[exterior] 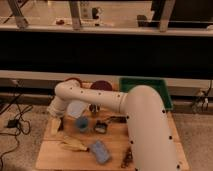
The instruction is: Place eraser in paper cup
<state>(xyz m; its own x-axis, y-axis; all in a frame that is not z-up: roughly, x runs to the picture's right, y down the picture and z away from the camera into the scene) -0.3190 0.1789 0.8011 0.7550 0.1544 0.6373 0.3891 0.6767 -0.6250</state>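
Observation:
My gripper hangs at the end of the off-white arm, low over the left edge of the wooden table. The eraser, a small dark block, shows right beside the gripper at the table's left side; I cannot tell whether it is held. The paper cup, off-white with a wide rim, stands just right of the gripper, behind a small blue cup.
A small steel cup and a dark object stand mid-table. A blue sponge pad and a yellow object lie in front. Dark red bowls and a green tray are at the back. My arm covers the right side.

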